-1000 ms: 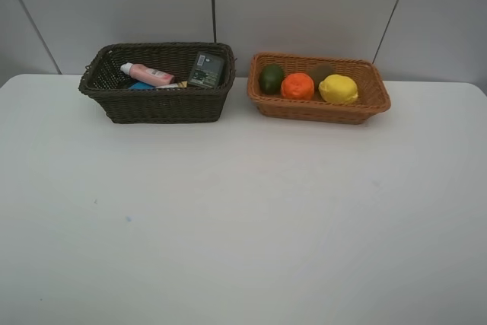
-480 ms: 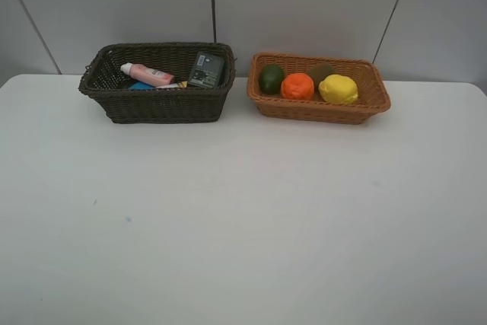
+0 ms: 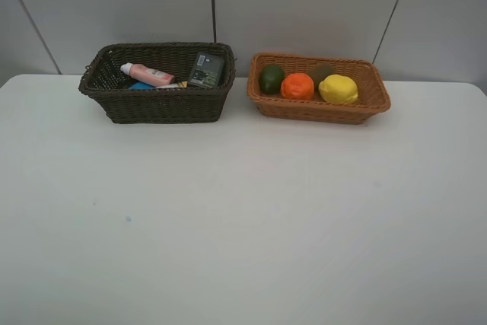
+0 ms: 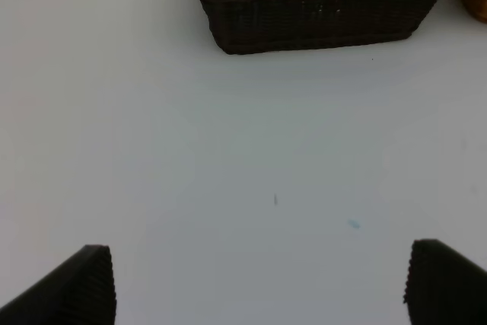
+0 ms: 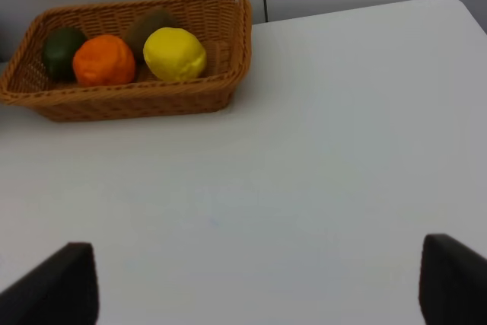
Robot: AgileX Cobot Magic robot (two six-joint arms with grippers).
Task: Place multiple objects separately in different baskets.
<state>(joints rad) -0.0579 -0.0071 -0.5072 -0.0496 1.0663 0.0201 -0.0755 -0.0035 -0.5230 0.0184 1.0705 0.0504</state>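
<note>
White table [image 3: 243,218] lay bare under me. Both my left gripper [image 4: 259,287] and right gripper [image 5: 259,287] hung spread apart, empty. Dark basket [image 3: 156,104] at 11 o'clock held bottles; tan basket [image 3: 319,106] at 1 o'clock held fruit. Sorting looked finished.

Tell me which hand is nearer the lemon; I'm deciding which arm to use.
Right. The right hand faces the light basket holding the lemon; the left hand faces the dark basket beside it, with no lemon in its view.
</note>
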